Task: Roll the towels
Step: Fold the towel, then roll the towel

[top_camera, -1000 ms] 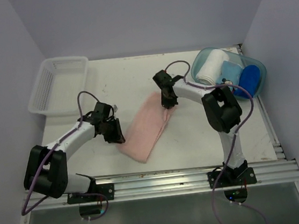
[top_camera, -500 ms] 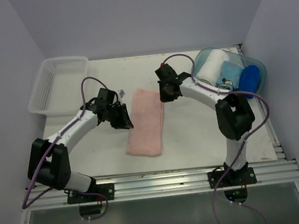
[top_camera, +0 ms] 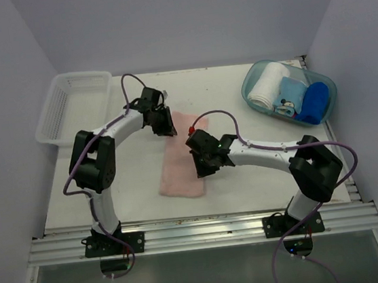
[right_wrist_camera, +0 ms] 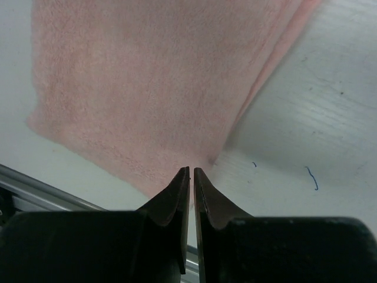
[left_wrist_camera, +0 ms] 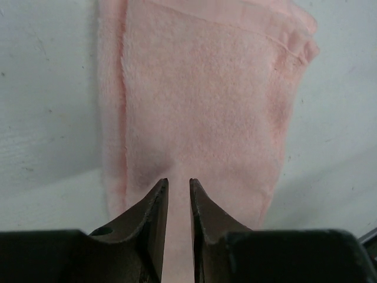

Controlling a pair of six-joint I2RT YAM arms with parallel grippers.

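Note:
The pale pink towel lies flat on the table, its long side running from far to near. My left gripper hovers over its far end. In the left wrist view the left gripper has a narrow gap between its tips. The pink towel lies flat below them, not pinched. My right gripper is over the towel's right edge. In the right wrist view the right gripper is all but closed, just above the pink towel's near right corner. The royal blue towel sits in the bin.
A clear blue bin at the far right also holds a white rolled towel and a light blue printed cloth. A white mesh basket stands at the far left. A metal rail runs along the near edge.
The towel swung from diagonal to lengthwise, then stayed put. My left gripper moved from its near left corner up to its far end. My right gripper came back from the far end to the right edge.

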